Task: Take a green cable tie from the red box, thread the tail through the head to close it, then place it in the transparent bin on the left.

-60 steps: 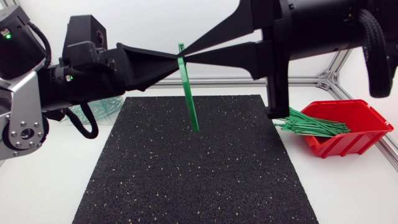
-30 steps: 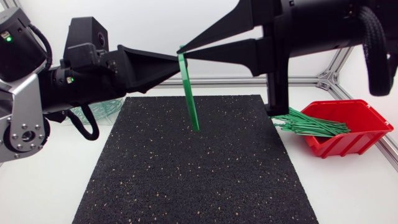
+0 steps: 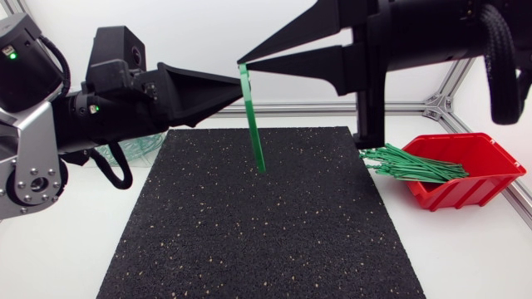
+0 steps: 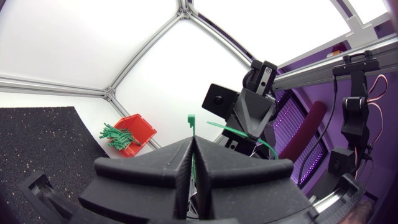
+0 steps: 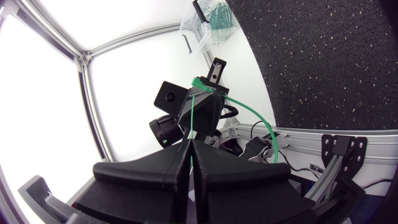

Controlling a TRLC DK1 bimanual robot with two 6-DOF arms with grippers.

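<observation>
"Over the counter, seen from above: where's the tie?"

"Pinched at its top between my left hand and my right hand, both clenched on the green cable tie. Its length hangs near upright beneath them."

"From the left wrist?"

"Its head stands just above my shut fingers; the tail curves off by the right hand ahead."

"Right wrist?"

"A thin green strand runs from my closed fingers straight ahead to the left hand. I judge the tail must meet that head."
</observation>
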